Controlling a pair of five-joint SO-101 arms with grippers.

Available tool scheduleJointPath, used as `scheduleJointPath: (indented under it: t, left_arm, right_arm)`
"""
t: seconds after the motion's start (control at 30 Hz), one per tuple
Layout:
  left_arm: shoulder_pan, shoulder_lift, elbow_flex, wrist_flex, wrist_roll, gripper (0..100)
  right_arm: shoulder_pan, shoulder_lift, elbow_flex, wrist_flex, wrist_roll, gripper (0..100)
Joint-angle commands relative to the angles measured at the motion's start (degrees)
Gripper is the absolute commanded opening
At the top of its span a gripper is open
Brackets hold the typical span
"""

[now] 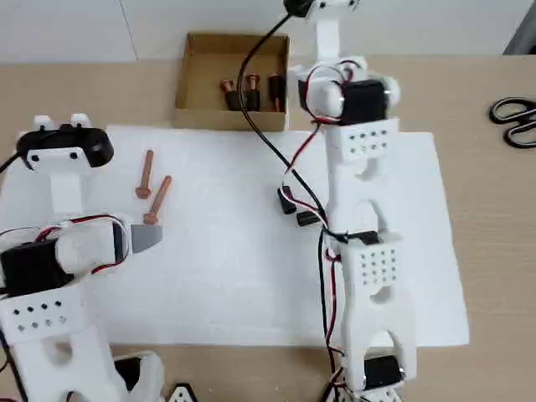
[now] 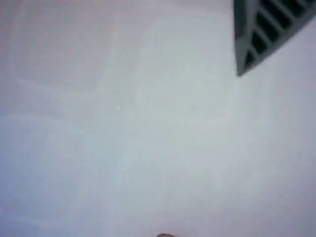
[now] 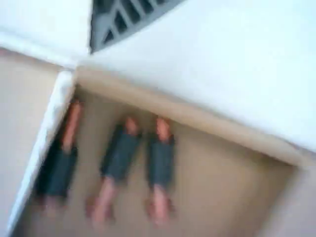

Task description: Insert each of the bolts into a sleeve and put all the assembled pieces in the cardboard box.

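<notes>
Three assembled pieces, copper bolts in black sleeves (image 1: 249, 92) (image 3: 121, 163), lie side by side in the cardboard box (image 1: 194, 79) (image 3: 237, 197) at the back of the table. Two bare bolts (image 1: 146, 174) (image 1: 159, 199) rest on the white sheet, left of centre. Two black sleeves (image 1: 287, 201) (image 1: 308, 219) lie near the sheet's middle, beside my right arm (image 1: 347, 96). That arm stretches to the box, its gripper (image 3: 128, 19) hanging by the front right corner. My left gripper (image 1: 147, 236) (image 2: 261, 29) sits low over the sheet, just below the nearer bolt.
A white foam sheet (image 1: 251, 285) covers most of the wooden table (image 1: 494, 218). Scissors (image 1: 515, 121) lie at the far right edge. A black cable (image 1: 260, 126) runs from the right arm across the box's front wall and over the sheet.
</notes>
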Motion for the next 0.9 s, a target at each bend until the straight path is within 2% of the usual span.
scheduleJointPath:
  t: [0.0,0.2,0.43,0.57,0.7,0.87]
  left_arm:
    - [-0.35,-0.53,-0.4,0.88,-0.44,33]
    - [-0.35,-0.53,-0.4,0.97,-0.44,33]
    - [-0.35,-0.53,-0.31,0.97,-0.44,33]
    - [-0.35,-0.53,-0.31,0.97,-0.44,33]
    - [-0.35,-0.53,-0.31,0.88,-0.44,33]
    - [-0.35,-0.53,-0.31,0.88,-0.35,33]
  right_arm:
    - [1.45,-10.86,1.49,1.36,0.35,15.8]
    - [1.45,-25.54,15.38,1.71,0.35,15.8]
    - [1.45,-48.22,52.31,1.19,0.18,15.8]
    - [-0.57,-58.15,66.81,-0.92,0.09,15.8]
    - [-2.95,-61.93,81.58,-2.07,0.18,15.9]
    - [-5.05,-61.93,96.97,-12.35,0.26,15.9]
